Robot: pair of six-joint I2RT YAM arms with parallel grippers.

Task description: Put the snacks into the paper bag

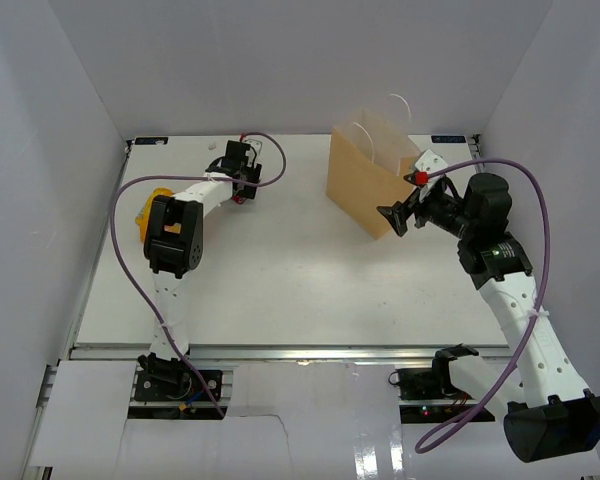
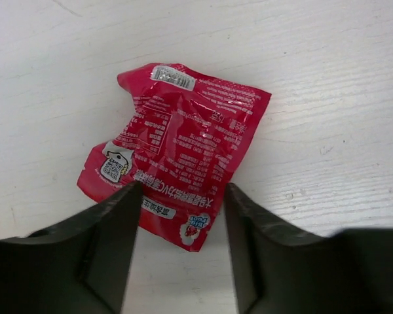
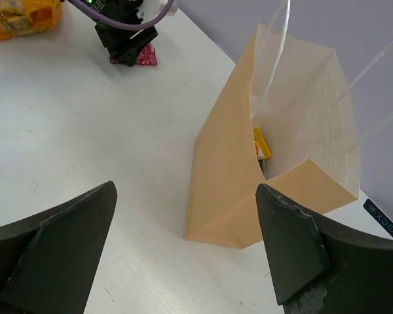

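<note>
A pink snack packet (image 2: 183, 144) lies flat on the white table; it also shows in the top view (image 1: 242, 198) and the right wrist view (image 3: 146, 58). My left gripper (image 2: 182, 188) is open just above it, with the packet's near corner between the fingertips; in the top view the left gripper (image 1: 242, 172) is left of centre. The tan paper bag (image 1: 365, 180) stands upright at the back, just right of centre. My right gripper (image 1: 393, 217) is open and empty beside the bag's near corner. In the right wrist view a yellow packet (image 3: 262, 145) lies inside the bag (image 3: 223, 163). An orange bag (image 1: 143, 212) lies by the left arm.
White walls close in the table on the left, back and right. The orange bag (image 3: 19, 16) sits near the left wall. The left arm's purple cable (image 1: 130, 250) loops over the table's left side.
</note>
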